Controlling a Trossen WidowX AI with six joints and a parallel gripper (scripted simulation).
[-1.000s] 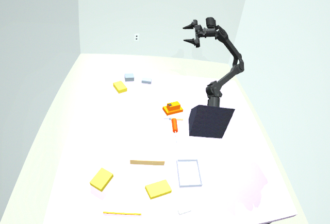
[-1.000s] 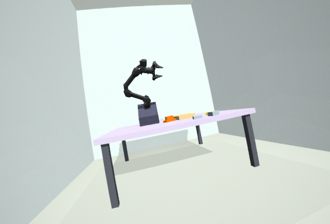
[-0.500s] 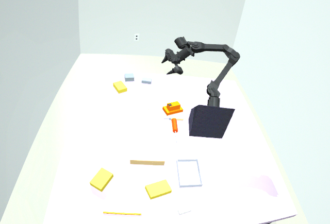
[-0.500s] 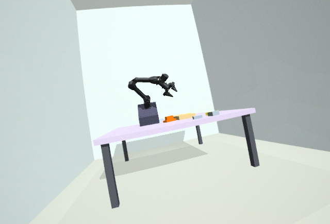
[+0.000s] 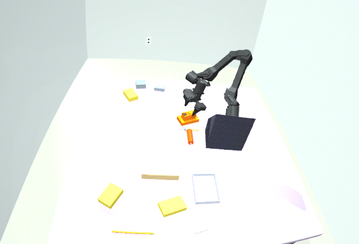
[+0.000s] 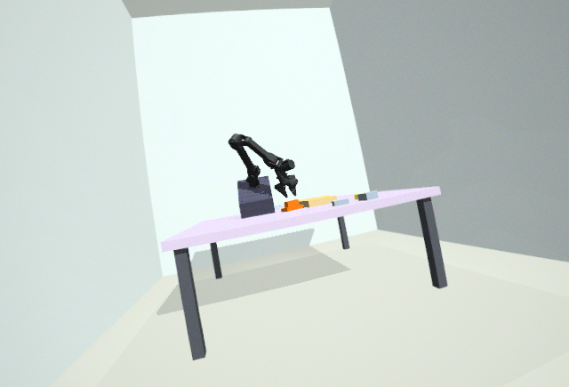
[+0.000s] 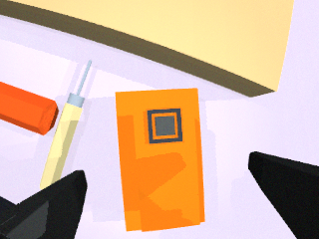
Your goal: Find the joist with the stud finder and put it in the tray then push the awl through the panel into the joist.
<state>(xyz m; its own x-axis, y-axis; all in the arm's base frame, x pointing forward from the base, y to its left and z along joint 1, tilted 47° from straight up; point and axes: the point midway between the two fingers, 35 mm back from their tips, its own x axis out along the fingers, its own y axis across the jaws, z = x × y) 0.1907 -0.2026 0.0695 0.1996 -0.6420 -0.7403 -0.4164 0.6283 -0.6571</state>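
The orange stud finder (image 5: 185, 118) (image 6: 292, 205) (image 7: 159, 174) lies flat on the table. My gripper (image 5: 189, 109) (image 6: 290, 195) (image 7: 170, 169) is open and empty above it, pointing down; in the wrist view the stud finder lies between the fingertips, lengthwise. The awl (image 5: 196, 129) (image 7: 62, 144), with a cream handle, grey collar and thin spike, lies beside it. The tan floor panel (image 5: 160, 177) (image 6: 321, 200) (image 7: 214, 40) is beyond the stud finder in the wrist view; its top is washed out in the top view. The grey-rimmed tray (image 5: 207, 202) looks empty.
A red-orange handled tool (image 5: 189, 136) (image 7: 25, 108) lies close to the awl. Yellow blocks (image 5: 110, 194) (image 5: 172, 206) (image 5: 130, 94), grey blocks (image 5: 141, 83) (image 5: 159, 88) and a thin yellow stick (image 5: 132, 232) lie farther off. The arm stands on a dark base block (image 5: 229, 132) (image 6: 256, 201).
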